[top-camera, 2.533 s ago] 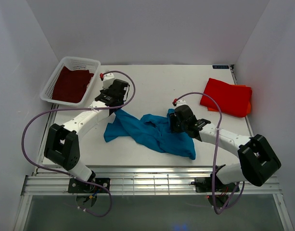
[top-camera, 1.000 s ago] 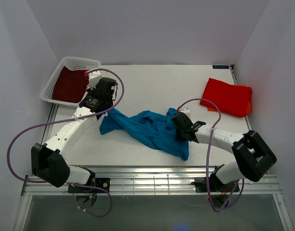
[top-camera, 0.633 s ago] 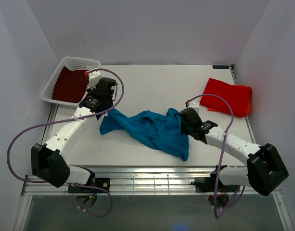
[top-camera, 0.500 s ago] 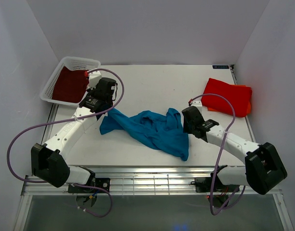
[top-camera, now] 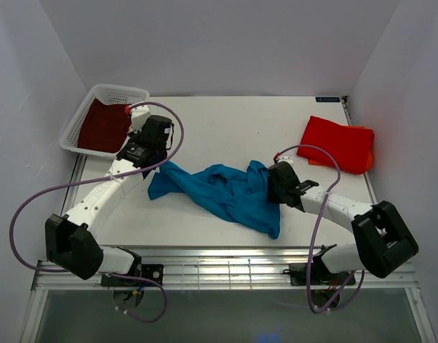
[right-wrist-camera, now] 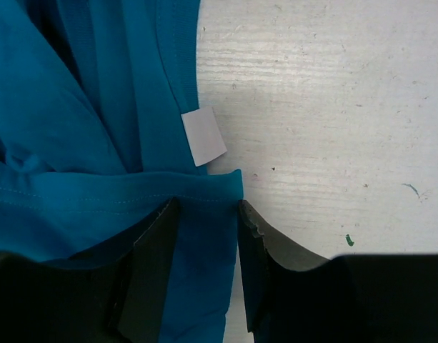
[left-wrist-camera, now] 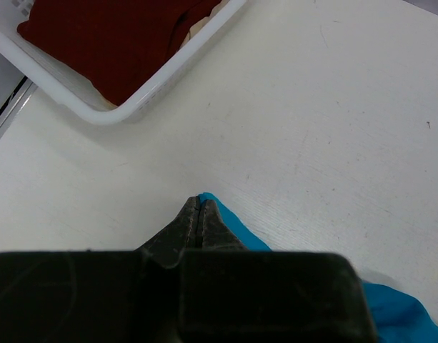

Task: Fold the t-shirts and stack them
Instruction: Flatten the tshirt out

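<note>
Maroon shirt lay in the basket, far left. My left fingers pinched the corner of the teal shirt, crumpled mid-table. My right fingers stood apart astride its hem. Red shirt sat folded, far right. I judged the step to be spreading the teal flat. Next: close right, pull apart.

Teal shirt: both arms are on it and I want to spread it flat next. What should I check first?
1. Left gripper pinching teal shirt corner: ok, shut on the cloth.
2. Right gripper clamped: not ok, jaws apart, cloth loose between them.
3. Teal shirt untwisted: not ok, bunched in the middle.
4. Red shirt out of the way: ok, folded far right, apart.
5. Maroon shirt out of the way: ok, inside the basket.
6. Right arm's cable off the red shirt: cannot tell.
</note>
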### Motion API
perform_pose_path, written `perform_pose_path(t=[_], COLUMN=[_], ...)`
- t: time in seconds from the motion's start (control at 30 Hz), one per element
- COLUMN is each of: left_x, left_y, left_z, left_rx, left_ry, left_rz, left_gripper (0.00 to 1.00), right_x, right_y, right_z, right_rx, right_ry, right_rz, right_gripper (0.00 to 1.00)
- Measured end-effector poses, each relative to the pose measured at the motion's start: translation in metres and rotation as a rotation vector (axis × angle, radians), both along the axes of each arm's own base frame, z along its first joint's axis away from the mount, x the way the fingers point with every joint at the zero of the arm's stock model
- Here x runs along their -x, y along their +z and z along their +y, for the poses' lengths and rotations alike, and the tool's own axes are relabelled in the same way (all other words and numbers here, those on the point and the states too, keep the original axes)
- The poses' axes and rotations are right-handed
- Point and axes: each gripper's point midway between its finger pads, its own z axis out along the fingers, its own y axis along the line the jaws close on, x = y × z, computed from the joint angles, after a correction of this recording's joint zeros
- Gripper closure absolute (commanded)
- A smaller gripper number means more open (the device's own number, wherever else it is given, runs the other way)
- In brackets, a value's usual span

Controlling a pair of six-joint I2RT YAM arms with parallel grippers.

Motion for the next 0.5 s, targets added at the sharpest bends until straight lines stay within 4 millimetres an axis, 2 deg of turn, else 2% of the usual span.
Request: perform_pose_path(t=[0.33,0.43,0.47,0.5], left_x=[0.003,0.003,0.003,0.003], left_y=[0.008,0.008,0.008,0.008], left_z=[0.001,0.001,0.002,0.002], left_rx=[0.008,0.007,0.006,0.005], left_ry=[-0.001,-0.002,-0.002,-0.003], left_rz=[-0.020,-0.020,-0.020,-0.019], left_gripper=[1.00,1.00,1.00,1.00], right_x=[0.003,0.002,0.002,0.002], right_y=[-0.013,-0.013,-0.013,-0.013], right_z=[-0.006,-0.006,-0.006,-0.006], right_rx=[0.019,0.016,0.016,0.016], right_ry=[-0.013,-0.015,-0.015,-0.014], right_rz=[0.023,0.022,0.021,0.020], right_gripper=[0.57,0.66,0.73,0.76])
